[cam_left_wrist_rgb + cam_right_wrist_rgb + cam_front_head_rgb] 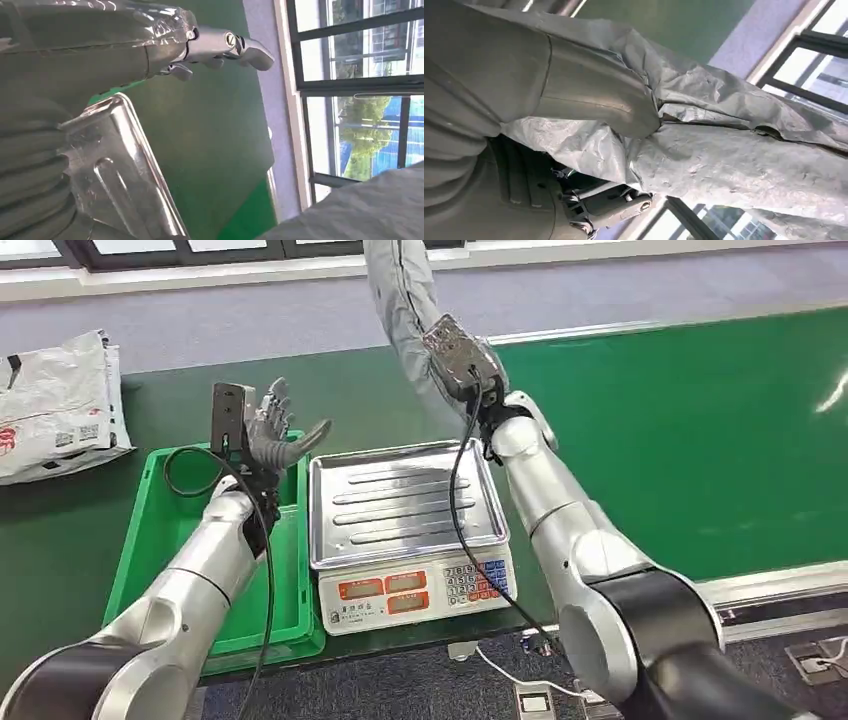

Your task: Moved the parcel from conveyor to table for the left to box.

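My right hand (574, 150) grips the grey parcel (400, 300), lifted high over the scale (405, 530) toward the counter's far edge so it clears the pan. My left hand (275, 430) waits with fingers spread and empty above the green bin (150, 530), ready to receive.

Dark green table (120, 390), green crate (160, 530), steel-pan scale (405, 530) beside it, white parcel bag (55, 405) at far left
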Robot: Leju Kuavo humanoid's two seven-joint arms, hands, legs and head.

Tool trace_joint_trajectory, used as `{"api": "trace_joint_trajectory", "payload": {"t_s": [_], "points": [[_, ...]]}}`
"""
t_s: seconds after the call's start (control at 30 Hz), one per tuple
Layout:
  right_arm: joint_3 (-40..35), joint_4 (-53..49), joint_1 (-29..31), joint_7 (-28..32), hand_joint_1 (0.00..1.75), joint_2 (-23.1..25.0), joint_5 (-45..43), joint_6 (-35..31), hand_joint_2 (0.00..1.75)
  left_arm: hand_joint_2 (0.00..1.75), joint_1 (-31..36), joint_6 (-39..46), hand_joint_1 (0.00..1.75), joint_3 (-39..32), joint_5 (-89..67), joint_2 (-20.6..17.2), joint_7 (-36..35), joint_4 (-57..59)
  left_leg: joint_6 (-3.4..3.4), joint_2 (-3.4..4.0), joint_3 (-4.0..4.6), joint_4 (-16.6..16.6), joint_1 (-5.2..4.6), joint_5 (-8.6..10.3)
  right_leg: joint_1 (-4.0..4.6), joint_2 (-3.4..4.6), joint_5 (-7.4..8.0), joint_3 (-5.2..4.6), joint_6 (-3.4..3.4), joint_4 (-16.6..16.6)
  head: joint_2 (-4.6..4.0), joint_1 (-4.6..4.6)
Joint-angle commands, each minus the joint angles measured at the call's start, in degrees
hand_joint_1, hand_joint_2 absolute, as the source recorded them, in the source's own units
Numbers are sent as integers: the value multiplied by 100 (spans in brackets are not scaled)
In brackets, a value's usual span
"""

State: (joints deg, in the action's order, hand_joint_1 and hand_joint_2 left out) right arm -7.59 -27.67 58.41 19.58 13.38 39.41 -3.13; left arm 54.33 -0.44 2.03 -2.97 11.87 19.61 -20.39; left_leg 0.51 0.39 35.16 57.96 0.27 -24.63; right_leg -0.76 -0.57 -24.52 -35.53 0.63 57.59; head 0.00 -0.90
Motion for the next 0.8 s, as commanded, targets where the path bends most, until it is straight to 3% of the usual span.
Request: {"api": "trace_joint_trajectory", "payload": {"t_s": [0.03, 0.27, 0.33, 0.7, 0.8], "points": [[-460, 429, 510, -67, 175, -193, -165, 39, 175, 175, 673, 76, 0, 110, -21, -43, -96, 293, -1, -6, -1, 9, 4, -6, 4, 1, -6, 5, -3, 5, 0, 0], [-671, 772, 448, -180, 175, -100, -311, 612, 175, 175, 925, 107, 0, 126, -18, -66, -338, 364, 0, -3, -10, 0, 5, -4, 5, 5, -2, 13, -4, -5, 0, 0], [-742, 881, 400, -31, 175, -45, -413, 1242, 175, 175, 918, 98, 0, 116, -12, -84, -336, 387, 0, -1, -13, -3, 4, -4, 3, 7, -1, 14, -4, -7, 0, 0], [-751, 876, 375, -38, 175, -23, -410, 1214, 175, 175, 914, 98, 0, 114, -10, -83, -334, 390, -1, -3, -4, 2, 3, -5, 3, 3, -2, 7, -2, -1, 0, 0], [-1087, 837, 186, 534, 175, 72, -389, 1991, 175, 175, 909, 71, 0, 104, -6, -104, -333, 405, 0, -2, -6, 0, 3, -4, 3, 5, -1, 8, -3, -3, 0, 0]]}}
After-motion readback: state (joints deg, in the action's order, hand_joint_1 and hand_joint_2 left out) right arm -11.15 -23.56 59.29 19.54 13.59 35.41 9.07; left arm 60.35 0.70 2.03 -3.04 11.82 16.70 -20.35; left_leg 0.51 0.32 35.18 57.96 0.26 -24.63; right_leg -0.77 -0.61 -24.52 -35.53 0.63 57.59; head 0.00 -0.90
